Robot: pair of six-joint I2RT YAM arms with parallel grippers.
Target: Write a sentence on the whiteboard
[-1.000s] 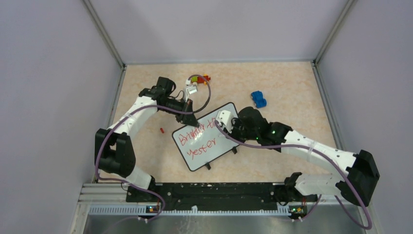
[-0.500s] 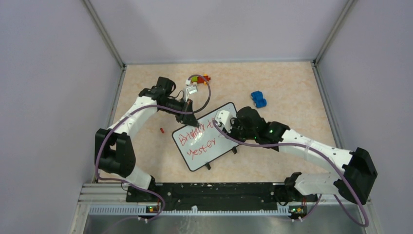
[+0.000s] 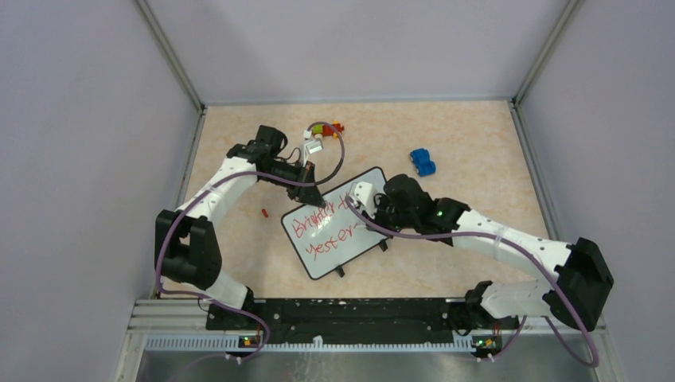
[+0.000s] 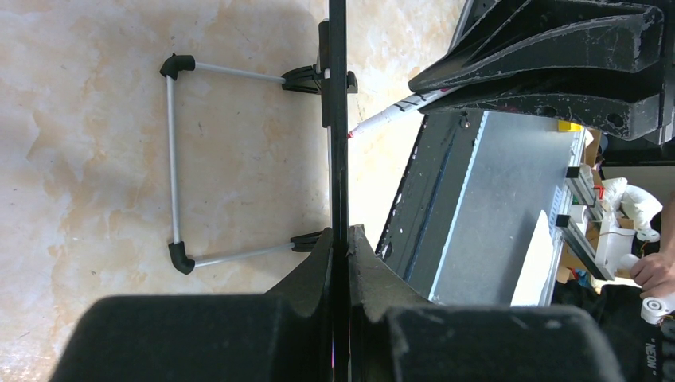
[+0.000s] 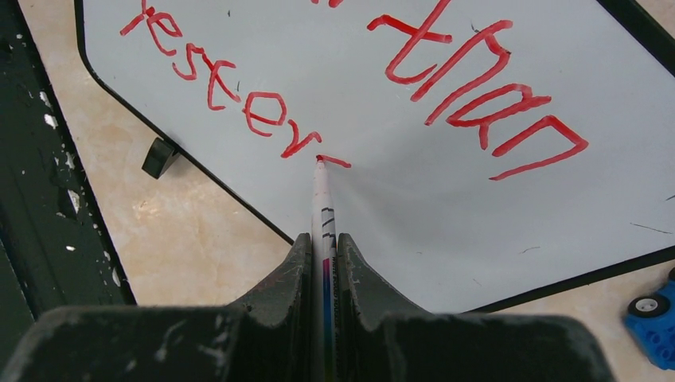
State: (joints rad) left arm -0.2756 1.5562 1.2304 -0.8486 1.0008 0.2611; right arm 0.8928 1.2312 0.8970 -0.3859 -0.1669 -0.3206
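1. Pale walls are seen around the tan table.
2. The whiteboard is found right under the right end effector.
3. The board's edge is pinched by the left end effector, with the fingers pressed together on it.
4. A thin marker is pinched by the right end effector.
5. The marker tip is pressed on the board just ahead of that end effector, right after "yester" in the red sentence.
6. A blue toy car is seen beyond the right end effector.
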